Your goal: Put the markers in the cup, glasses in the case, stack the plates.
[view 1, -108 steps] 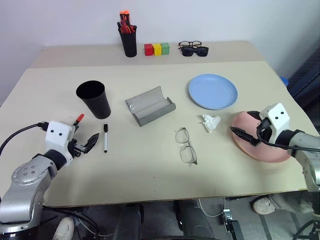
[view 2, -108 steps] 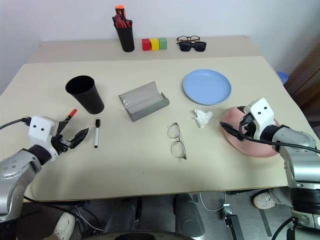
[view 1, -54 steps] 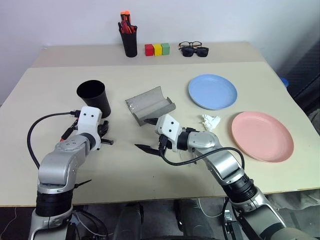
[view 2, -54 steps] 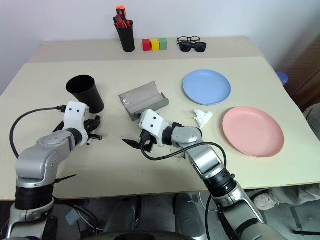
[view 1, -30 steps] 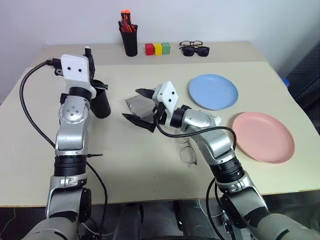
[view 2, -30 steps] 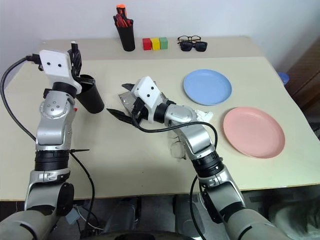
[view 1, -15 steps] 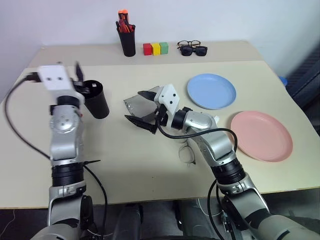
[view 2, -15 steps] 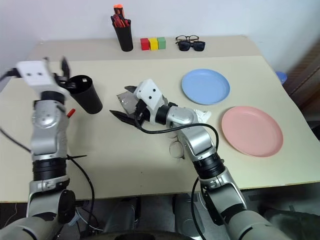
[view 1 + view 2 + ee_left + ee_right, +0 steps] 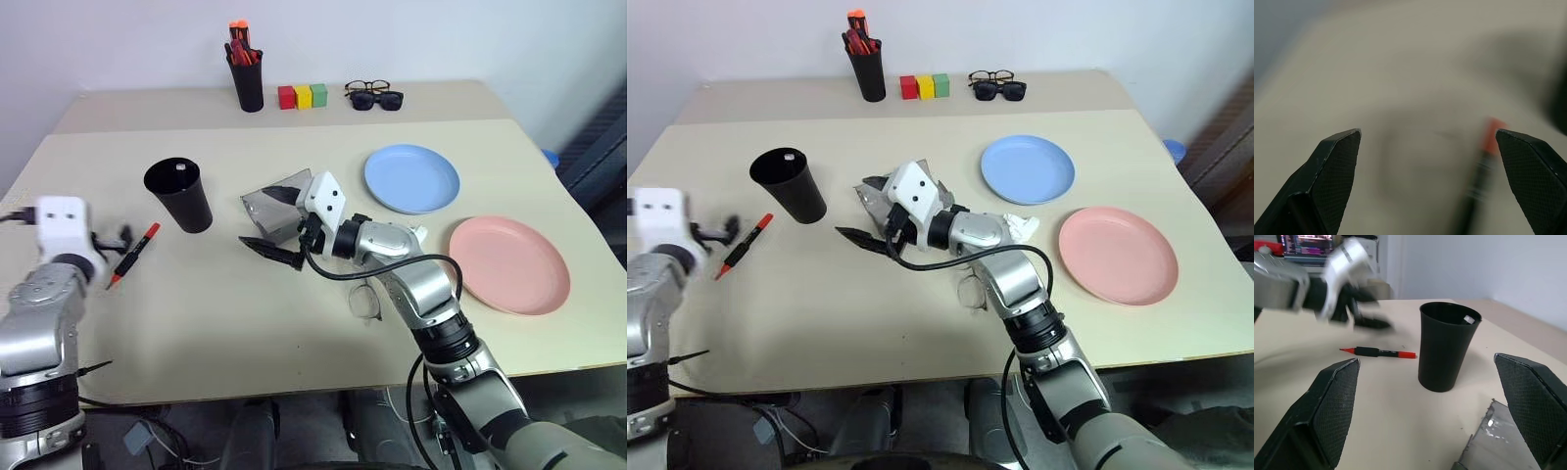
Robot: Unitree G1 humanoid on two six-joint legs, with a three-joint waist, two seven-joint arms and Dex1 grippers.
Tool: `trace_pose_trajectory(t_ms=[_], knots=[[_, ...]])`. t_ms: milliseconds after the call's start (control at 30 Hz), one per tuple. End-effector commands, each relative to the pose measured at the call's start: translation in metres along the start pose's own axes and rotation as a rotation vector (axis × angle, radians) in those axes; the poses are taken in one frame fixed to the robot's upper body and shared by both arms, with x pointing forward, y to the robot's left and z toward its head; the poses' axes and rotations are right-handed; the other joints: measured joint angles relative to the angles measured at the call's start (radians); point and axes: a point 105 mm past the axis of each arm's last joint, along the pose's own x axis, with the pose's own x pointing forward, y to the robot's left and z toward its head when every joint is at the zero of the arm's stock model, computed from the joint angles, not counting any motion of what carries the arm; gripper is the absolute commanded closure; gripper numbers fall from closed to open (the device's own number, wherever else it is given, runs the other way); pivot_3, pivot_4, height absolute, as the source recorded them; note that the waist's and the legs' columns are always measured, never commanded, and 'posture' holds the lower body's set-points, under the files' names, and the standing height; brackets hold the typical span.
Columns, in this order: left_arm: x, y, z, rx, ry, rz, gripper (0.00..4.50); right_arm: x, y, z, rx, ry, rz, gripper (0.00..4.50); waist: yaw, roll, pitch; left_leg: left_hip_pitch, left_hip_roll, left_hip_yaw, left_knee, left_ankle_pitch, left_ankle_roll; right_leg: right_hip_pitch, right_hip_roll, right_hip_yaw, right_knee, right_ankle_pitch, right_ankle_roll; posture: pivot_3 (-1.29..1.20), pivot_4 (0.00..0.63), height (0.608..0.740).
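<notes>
The black cup (image 9: 179, 194) stands upright left of centre, and a white marker end (image 9: 179, 167) shows inside its rim. The red-capped marker (image 9: 132, 255) lies on the table to the cup's left. My left gripper (image 9: 116, 238) is open and empty just beside that marker (image 9: 1484, 161). My right gripper (image 9: 263, 220) is open and empty, pointing left, right by the grey case (image 9: 279, 199). My right arm partly hides the wire glasses (image 9: 364, 300). The blue plate (image 9: 411, 178) and the pink plate (image 9: 509, 264) lie apart at the right.
A crumpled tissue (image 9: 416, 235) lies between the case and the pink plate. Along the back stand a pen holder with orange pens (image 9: 247, 83), coloured blocks (image 9: 304, 95), black-framed glasses and sunglasses (image 9: 372, 95).
My left gripper opened over the cup, dropped the black-capped marker in, then swung down and left to the table beside the red-capped marker. The right arm moved from the pink plate to the grey case.
</notes>
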Motion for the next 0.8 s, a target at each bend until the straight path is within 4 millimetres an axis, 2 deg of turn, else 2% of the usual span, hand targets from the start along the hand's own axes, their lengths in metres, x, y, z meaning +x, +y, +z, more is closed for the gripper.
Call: trace_pose_trajectory(t_ms=[33, 167, 267, 467, 500, 533, 600, 667, 733, 800], knots=[[0.001, -0.008, -0.003, 0.030, 0.098, -0.049, 0.01, 0.003, 0.007, 0.015, -0.036, -0.053, 0.032, 0.00, -0.003, 0.000, 0.000, 0.000, 0.000, 0.000, 0.000, 0.000, 0.000, 0.000, 0.000, 0.000, 0.000, 0.000, 0.000, 0.00, 0.150, 0.740], [0.007, -0.012, -0.015, -0.008, 0.204, -0.075, 0.01, 0.001, 0.009, 0.013, -0.037, -0.045, 0.040, 0.00, -0.003, 0.000, 0.000, 0.000, 0.000, 0.000, -0.001, 0.000, 0.000, -0.001, 0.001, 0.000, 0.001, 0.000, 0.000, 0.00, 0.150, 0.740], [0.011, 0.001, -0.016, 0.005, 0.212, -0.013, 1.29, -0.002, 0.010, 0.011, -0.036, -0.036, 0.033, 0.00, -0.001, 0.000, 0.000, 0.000, 0.000, 0.000, -0.001, 0.000, 0.000, -0.001, 0.001, 0.000, 0.000, 0.000, 0.000, 0.00, 0.150, 0.740], [0.015, 0.011, -0.017, 0.018, 0.205, 0.037, 4.48, -0.004, 0.010, 0.009, -0.033, -0.029, 0.023, 0.00, -0.001, 0.000, 0.000, 0.000, 0.000, 0.000, -0.001, 0.000, 0.000, -0.001, 0.000, 0.000, 0.000, 0.000, 0.000, 0.00, 0.150, 0.740], [0.017, 0.017, -0.012, 0.025, 0.174, 0.075, 4.48, -0.004, 0.010, 0.009, -0.034, -0.029, 0.022, 0.00, -0.001, 0.000, 0.000, 0.000, 0.000, 0.000, -0.001, 0.000, 0.000, -0.001, 0.000, 0.000, 0.000, 0.000, 0.000, 0.00, 0.150, 0.740], [0.019, 0.024, -0.004, 0.031, 0.129, 0.121, 4.48, -0.004, 0.010, 0.009, -0.034, -0.029, 0.021, 0.00, -0.001, 0.000, 0.000, 0.000, 0.000, 0.000, -0.001, 0.000, 0.000, -0.001, 0.000, 0.000, 0.000, 0.000, 0.000, 0.00, 0.150, 0.740], [0.019, 0.040, 0.031, -0.021, -0.068, 0.225, 4.48, -0.004, 0.010, 0.009, -0.035, -0.030, 0.020, 0.00, 0.001, 0.000, 0.000, 0.000, 0.000, 0.000, -0.001, 0.000, 0.000, -0.001, 0.000, 0.000, 0.000, 0.000, 0.000, 0.00, 0.150, 0.740], [0.003, 0.052, 0.084, -0.144, -0.365, 0.295, 4.48, -0.004, 0.010, 0.009, -0.037, -0.030, 0.022, 0.00, 0.007, -0.001, 0.000, -0.001, 0.000, -0.001, -0.001, 0.000, 0.000, -0.001, 0.000, 0.000, 0.000, 0.000, 0.000, 0.00, 0.150, 0.740], [-0.019, 0.063, 0.123, -0.201, -0.597, 0.360, 4.48, -0.003, 0.009, 0.010, -0.041, -0.033, 0.019, 0.00, 0.019, -0.003, 0.000, -0.002, 0.000, -0.001, 0.000, 0.001, -0.001, -0.002, 0.000, -0.001, 0.000, 0.000, 0.000, 0.00, 0.150, 0.740], [-0.028, 0.062, 0.139, -0.188, -0.693, 0.373, 4.48, -0.002, 0.007, 0.011, -0.042, -0.037, 0.013, 0.00, 0.022, -0.003, 0.000, -0.005, 0.000, 0.000, 0.000, 0.001, -0.002, -0.005, -0.001, -0.001, 0.000, 0.000, 0.000, 0.00, 0.150, 0.740]])
